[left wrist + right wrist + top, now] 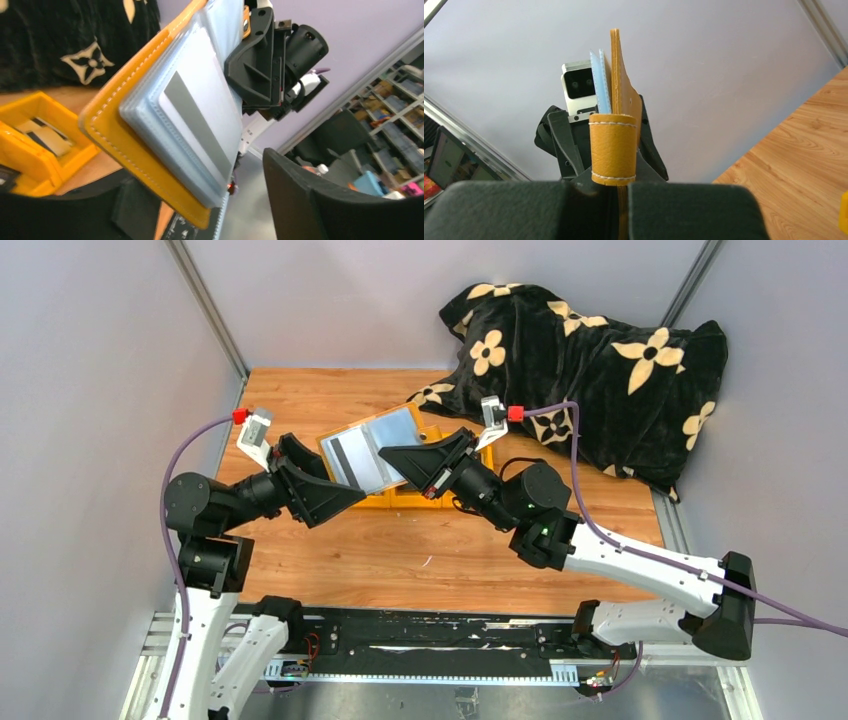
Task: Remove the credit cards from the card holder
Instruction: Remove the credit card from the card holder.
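Observation:
The card holder (pixel 372 443), mustard-yellow with grey-blue sleeves, hangs open in the air above the tray. My right gripper (pixel 398 460) is shut on its right edge. In the right wrist view the mustard edge runs down between the pads of that gripper (pixel 623 189), with a strap loop (pixel 613 150) just above. A pale credit card (pixel 200 115) with a grey stripe sits in the front sleeve and also shows from above (pixel 350 455). My left gripper (pixel 322 478) stands open around the holder's lower left corner (pixel 197 207). Its right finger (pixel 325 200) is clear of the holder.
A yellow plastic tray (pixel 425 498) lies on the wooden table under the holder. In the left wrist view the tray (pixel 30 150) holds flat cards (pixel 42 135). A black flowered cushion (pixel 590 370) fills the back right corner. Grey walls close in both sides.

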Motion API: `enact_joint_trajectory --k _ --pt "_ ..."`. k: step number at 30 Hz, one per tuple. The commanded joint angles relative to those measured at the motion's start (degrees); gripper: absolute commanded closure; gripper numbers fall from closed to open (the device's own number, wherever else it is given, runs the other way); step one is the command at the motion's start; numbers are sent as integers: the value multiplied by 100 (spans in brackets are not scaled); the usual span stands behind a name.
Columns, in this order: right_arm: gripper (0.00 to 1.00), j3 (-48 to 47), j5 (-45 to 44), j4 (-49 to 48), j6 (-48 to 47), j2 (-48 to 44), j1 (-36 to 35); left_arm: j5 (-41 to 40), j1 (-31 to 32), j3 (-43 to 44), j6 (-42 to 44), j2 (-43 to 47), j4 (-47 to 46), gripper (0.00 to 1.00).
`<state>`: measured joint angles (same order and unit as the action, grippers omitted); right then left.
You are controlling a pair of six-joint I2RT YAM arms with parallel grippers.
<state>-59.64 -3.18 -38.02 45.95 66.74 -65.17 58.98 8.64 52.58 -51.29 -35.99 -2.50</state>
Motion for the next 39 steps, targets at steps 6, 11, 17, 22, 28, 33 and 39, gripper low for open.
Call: enact_joint_trajectory --k 6,11,17,22,28,33,39 --pt "100 293 -109 -273 -227 -138 47 -611 67 -72 -149 133 -164 57" --pt "97 365 107 -146 -237 -297 59 -958 67 221 631 -6 1003 78" --pt "61 -12 483 1284 -537 -601 206 -762 67 477 1449 -84 1911 96" --pt "59 -729 1038 2733 -1142 -429 258 -449 67 712 2022 -141 2605 100" --pt "51 -1783 1324 4356 -1725 110 268 -225 67 942 2369 -104 2921 100" --pt "63 -1963 1355 4679 -1839 143 267 -114 67 1064 2725 -7 3152 100" --pt "95 -1858 1423 4616 -1747 -70 268 -420 67 1064 2841 106 3282 93"
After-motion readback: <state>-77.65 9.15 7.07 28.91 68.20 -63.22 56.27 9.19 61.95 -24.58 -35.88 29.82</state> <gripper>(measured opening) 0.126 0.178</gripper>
